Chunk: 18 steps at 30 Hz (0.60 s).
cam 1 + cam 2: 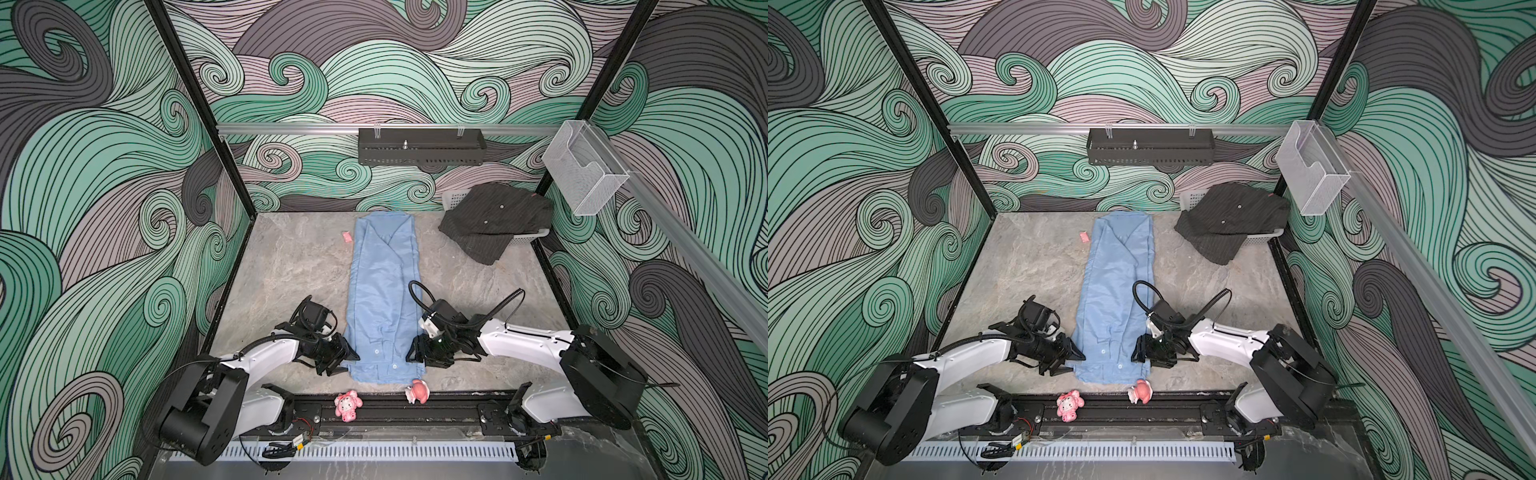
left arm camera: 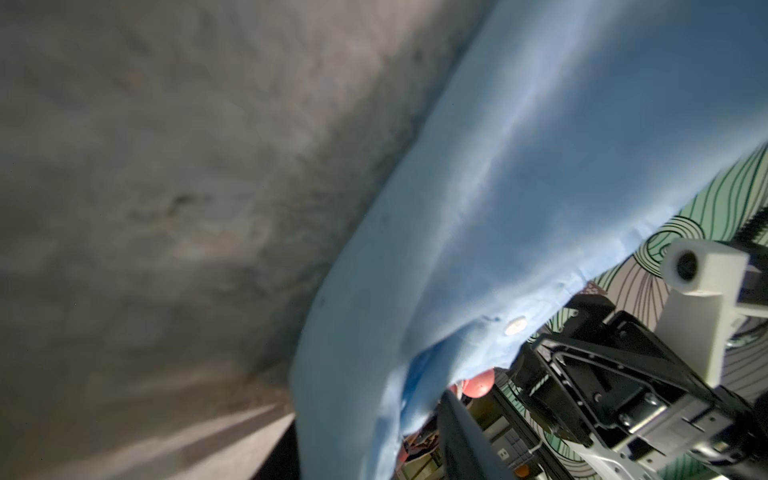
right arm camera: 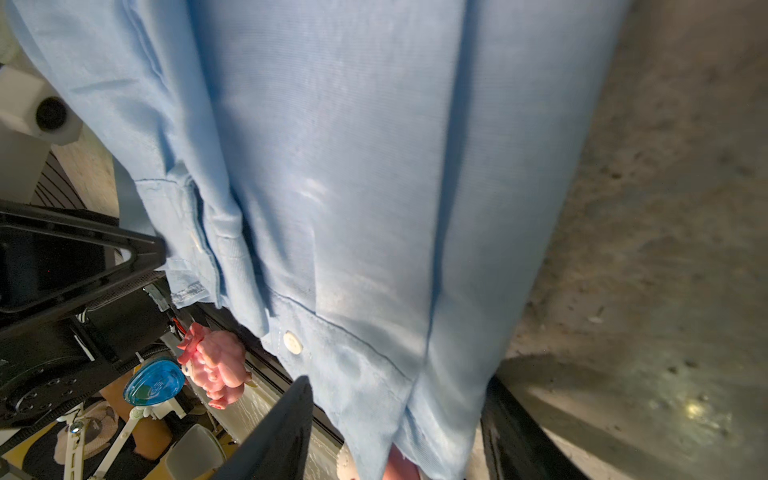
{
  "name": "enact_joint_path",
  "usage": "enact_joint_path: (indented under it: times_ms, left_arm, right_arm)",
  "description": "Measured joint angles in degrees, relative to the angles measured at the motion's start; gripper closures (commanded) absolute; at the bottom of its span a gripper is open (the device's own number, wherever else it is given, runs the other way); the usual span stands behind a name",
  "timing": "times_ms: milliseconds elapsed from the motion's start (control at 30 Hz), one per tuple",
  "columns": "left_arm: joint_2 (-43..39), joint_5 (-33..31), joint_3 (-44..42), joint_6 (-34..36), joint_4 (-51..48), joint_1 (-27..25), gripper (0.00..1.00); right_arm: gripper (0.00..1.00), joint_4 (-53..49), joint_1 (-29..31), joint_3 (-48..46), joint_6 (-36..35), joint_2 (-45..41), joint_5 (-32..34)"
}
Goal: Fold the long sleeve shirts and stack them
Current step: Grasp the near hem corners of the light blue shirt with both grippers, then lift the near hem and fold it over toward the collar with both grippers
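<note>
The light blue shirt (image 1: 382,291) (image 1: 1117,282) lies down the middle of the table, folded lengthwise into a narrow strip with its collar at the far end. My left gripper (image 1: 348,363) (image 1: 1073,362) is at the strip's near left corner, fingers apart around the cloth edge. My right gripper (image 1: 413,353) (image 1: 1138,351) is open at the near right edge. In the right wrist view the buttoned hem (image 3: 353,166) lies loose between my two spread fingers (image 3: 286,424). The left wrist view shows one finger (image 2: 457,436) beside the blue cloth (image 2: 540,166). The dark pinstriped shirt (image 1: 494,220) (image 1: 1229,216) is draped at the back right.
The dark shirt hangs over a white basket (image 1: 455,197). Two pink toys (image 1: 348,405) (image 1: 417,390) sit on the black front rail, just below the blue shirt's hem. A small pink scrap (image 1: 346,237) lies left of the collar. A black tray (image 1: 419,151) and a clear box (image 1: 582,174) hang on the rails.
</note>
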Motion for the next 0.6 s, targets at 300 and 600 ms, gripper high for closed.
enact_joint_path:
  times_ms: [300, 600]
  left_arm:
    - [-0.76, 0.98, -1.70, -0.04, 1.38, -1.27, 1.00]
    - [-7.34, 2.27, 5.79, -0.76, -1.99, -1.49, 1.00]
  right_arm:
    - [0.87, 5.44, 2.78, -0.22, 3.43, 3.96, -2.75]
    - [1.00, 0.85, 2.36, 1.68, 5.90, -4.04, -1.68]
